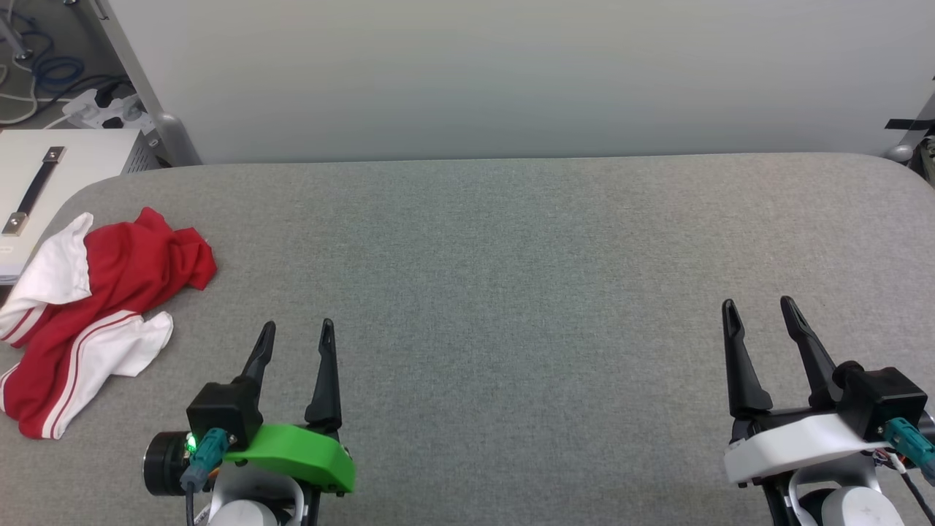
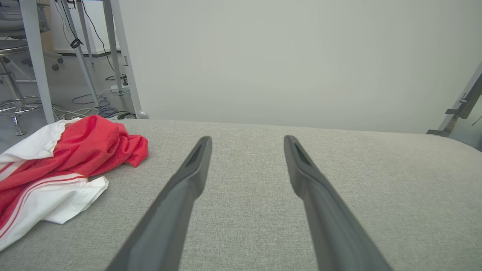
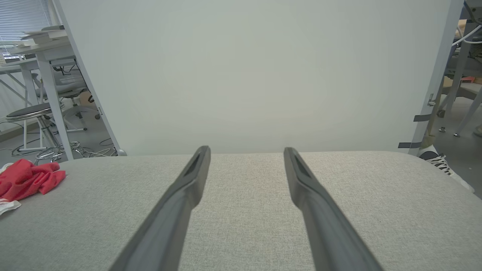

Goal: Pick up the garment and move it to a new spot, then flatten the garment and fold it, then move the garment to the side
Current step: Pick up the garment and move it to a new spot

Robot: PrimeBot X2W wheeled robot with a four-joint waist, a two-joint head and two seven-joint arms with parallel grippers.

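The garment [image 1: 95, 307] lies crumpled at the table's far left edge, red cloth with white sleeves and striped trim; its print is hidden in the folds. The left wrist view has the garment [image 2: 64, 165] at its left, and the right wrist view shows the garment [image 3: 26, 180] at its far left. My left gripper [image 1: 298, 332] hovers open to the right of the heap, not touching it, nothing between its fingers. My right gripper [image 1: 760, 307] stands open far across the table at the lower right, also holding nothing.
The grey fabric table [image 1: 511, 277] runs wide between the arms. A pale wall panel [image 1: 511, 73] backs it. A white box with a black handle [image 1: 44, 183] sits beyond the left corner, with cables [image 1: 44, 73] on the floor. A person's shoe [image 3: 437, 160] shows past the right edge.
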